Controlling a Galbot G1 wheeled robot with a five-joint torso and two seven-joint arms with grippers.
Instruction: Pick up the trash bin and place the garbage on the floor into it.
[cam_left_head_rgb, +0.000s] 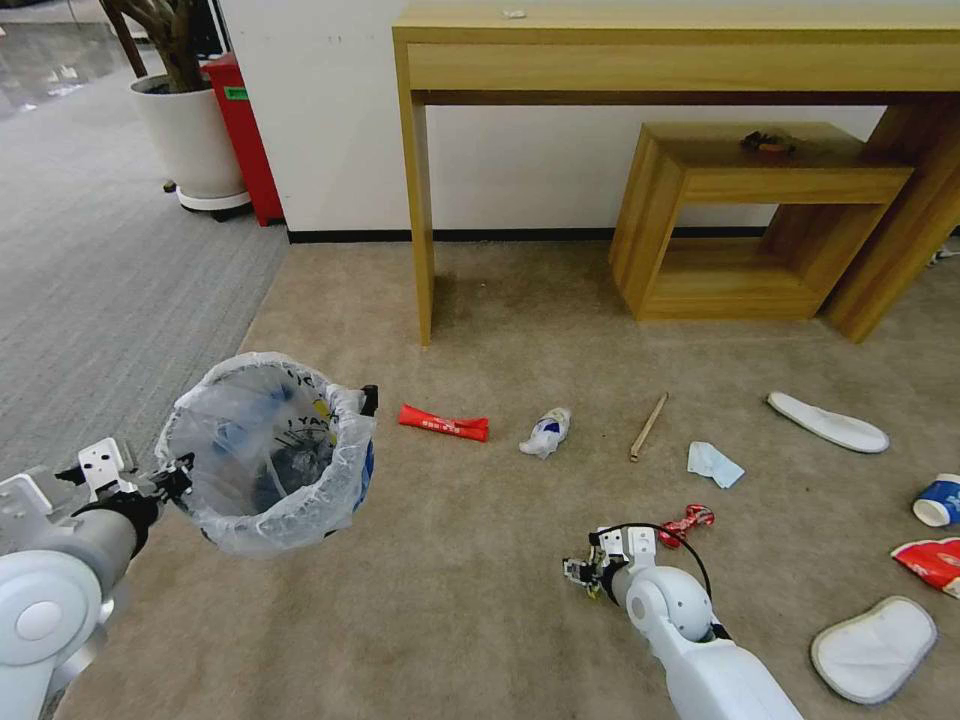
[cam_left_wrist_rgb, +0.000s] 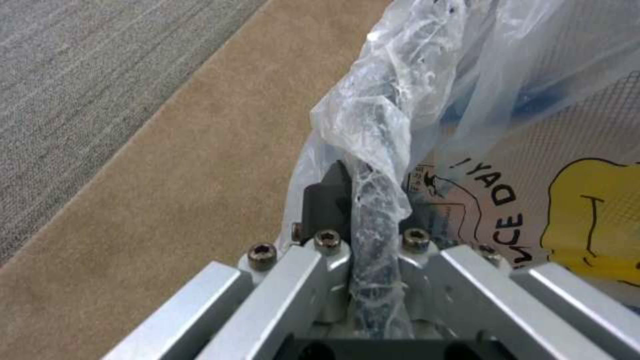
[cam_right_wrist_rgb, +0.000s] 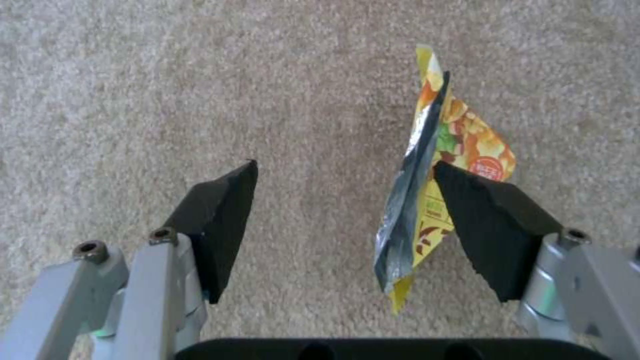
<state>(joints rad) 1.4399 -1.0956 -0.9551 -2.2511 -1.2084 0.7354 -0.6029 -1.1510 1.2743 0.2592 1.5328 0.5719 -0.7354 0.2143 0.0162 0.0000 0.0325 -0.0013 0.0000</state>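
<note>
An office or lobby-like room is suggested here: beige carpet (cam_left_head_rgb: 480, 620) is laid beside grey ribbed carpet (cam_left_head_rgb: 90, 290), a long wooden desk (cam_left_head_rgb: 680, 50) is set against a white wall (cam_left_head_rgb: 330, 110), a low wooden shelf unit (cam_left_head_rgb: 740, 220) is tucked beneath it, and a potted plant (cam_left_head_rgb: 185, 120) is stood beside a red cabinet (cam_left_head_rgb: 245, 140).

Hidden and cut-off parts, all three views.
Bin (cam_left_head_rgb: 270, 450): base hidden behind the bag (cam_left_wrist_rgb: 373, 115); print on its side cut by the left wrist view's edge; left gripper (cam_left_wrist_rgb: 365, 250) fingertips buried in bag folds; right gripper (cam_left_head_rgb: 590, 572) partly hidden behind its own wrist; blue cup (cam_left_head_rgb: 938, 500) and red pack (cam_left_head_rgb: 932, 562) cut by the head view's right edge; small object on the low shelf (cam_left_head_rgb: 768, 143) too small to tell; wrapper (cam_right_wrist_rgb: 440, 165) partly behind one pad (cam_right_wrist_rgb: 493, 220).
</note>
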